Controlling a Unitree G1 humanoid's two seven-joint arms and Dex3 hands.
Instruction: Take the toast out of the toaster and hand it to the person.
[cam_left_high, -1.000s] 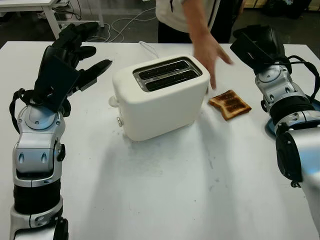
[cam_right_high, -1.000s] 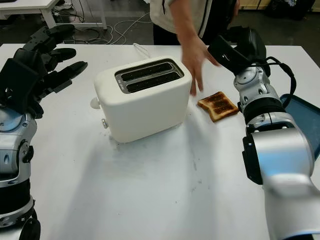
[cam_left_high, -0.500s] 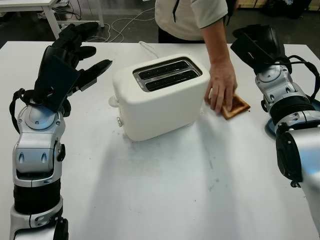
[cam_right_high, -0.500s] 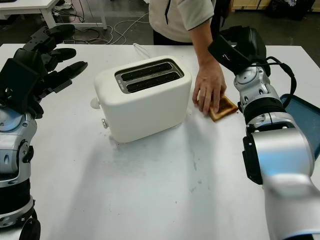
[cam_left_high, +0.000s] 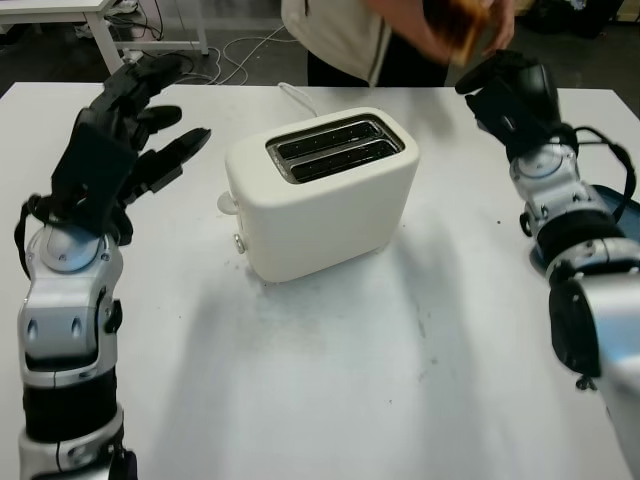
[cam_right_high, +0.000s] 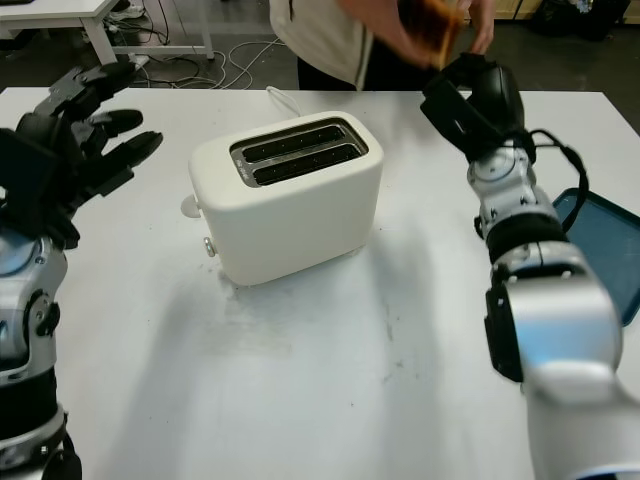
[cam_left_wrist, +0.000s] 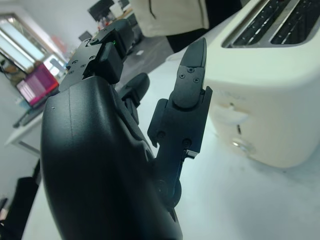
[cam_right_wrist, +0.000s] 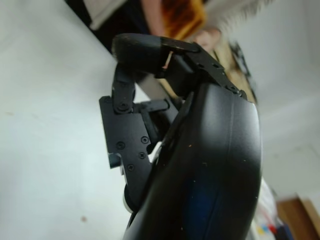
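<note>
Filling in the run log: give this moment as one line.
browned toast slice: held up by person's hand | white two-slot toaster: slots empty | left hand: open, left of toaster | right hand: raised, holds nothing

Cream-white toaster (cam_left_high: 322, 195) with dark slots on a white desk (cam_left_high: 350, 380); browned toast (cam_right_high: 432, 27) held by a person in a pale shirt (cam_left_high: 335, 35); blue tray (cam_right_high: 603, 245); black left robot hand (cam_left_high: 120, 140) and right robot hand (cam_left_high: 510, 90).

Open table (cam_left_high: 330, 380) around the toaster (cam_left_high: 320, 195), both slots unobstructed above.
</note>
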